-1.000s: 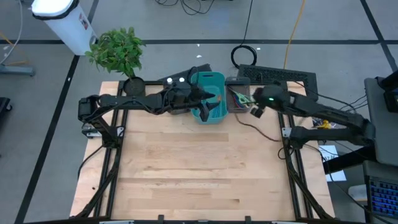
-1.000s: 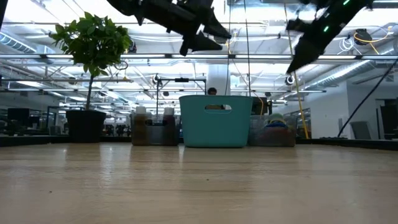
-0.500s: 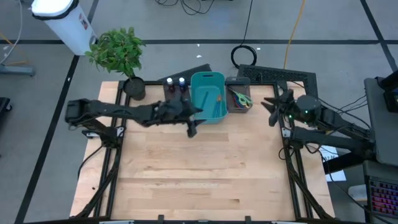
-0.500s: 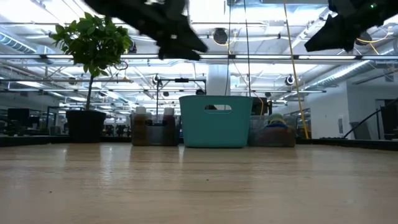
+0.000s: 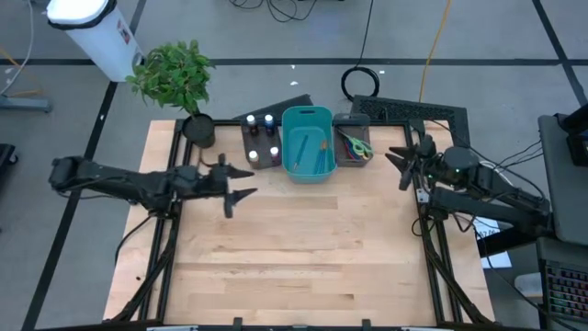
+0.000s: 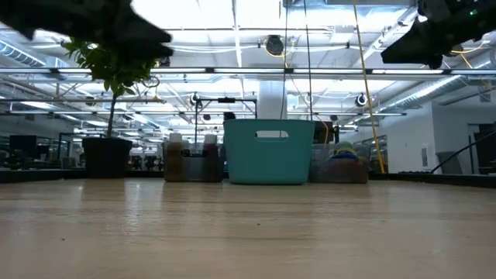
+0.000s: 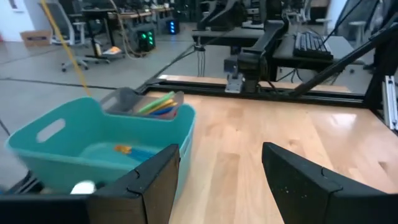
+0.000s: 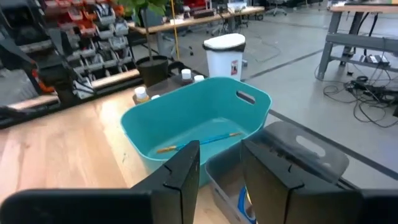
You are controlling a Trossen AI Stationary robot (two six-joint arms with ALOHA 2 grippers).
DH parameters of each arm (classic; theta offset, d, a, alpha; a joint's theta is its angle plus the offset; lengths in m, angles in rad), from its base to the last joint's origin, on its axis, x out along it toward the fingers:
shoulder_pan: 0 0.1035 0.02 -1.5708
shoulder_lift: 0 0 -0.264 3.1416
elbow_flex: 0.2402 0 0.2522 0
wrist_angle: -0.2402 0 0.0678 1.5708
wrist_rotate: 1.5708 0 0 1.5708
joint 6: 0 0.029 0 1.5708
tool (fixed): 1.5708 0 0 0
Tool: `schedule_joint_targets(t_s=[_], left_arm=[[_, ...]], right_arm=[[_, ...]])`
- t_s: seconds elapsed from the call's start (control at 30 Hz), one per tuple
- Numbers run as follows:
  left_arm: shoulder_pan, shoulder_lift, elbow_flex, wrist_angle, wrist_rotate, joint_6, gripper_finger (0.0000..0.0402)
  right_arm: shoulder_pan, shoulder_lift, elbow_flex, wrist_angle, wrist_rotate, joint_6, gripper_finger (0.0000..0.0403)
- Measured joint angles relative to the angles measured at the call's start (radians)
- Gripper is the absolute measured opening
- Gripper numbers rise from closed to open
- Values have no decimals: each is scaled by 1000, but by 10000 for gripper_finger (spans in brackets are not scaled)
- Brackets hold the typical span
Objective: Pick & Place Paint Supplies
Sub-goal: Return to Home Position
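The scissors (image 5: 356, 145) lie in the right dark grey bin (image 5: 349, 119). Three thin brushes (image 8: 205, 141) lie in the teal bin (image 5: 307, 112), and the capped bottles (image 5: 268, 119) stand in the left dark bin (image 5: 248, 154). The left claw (image 5: 241, 184) hangs over the table (image 5: 303, 248), well apart from the bins, with its fingers spread wide and empty. The right claw (image 5: 401, 165) is at the table's right edge, fingers parted, holding nothing.
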State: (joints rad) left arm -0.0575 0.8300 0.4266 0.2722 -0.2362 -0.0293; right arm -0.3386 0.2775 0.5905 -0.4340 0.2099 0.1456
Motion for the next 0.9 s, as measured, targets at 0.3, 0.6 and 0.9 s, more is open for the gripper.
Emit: schedule_joint_targets(t_s=[0.3,0.6,0.9], left_arm=[[-46,-244,-221,81,-46,-6,237],[-50,-356,-377,197,-58,-3,237],[-50,-394,-412,207,-54,-4,237]], right_arm=[[0,-117,-115,72,-3,9,108],[0,-225,-281,223,-5,-1,107],[0,-272,-340,237,-9,-29,105]])
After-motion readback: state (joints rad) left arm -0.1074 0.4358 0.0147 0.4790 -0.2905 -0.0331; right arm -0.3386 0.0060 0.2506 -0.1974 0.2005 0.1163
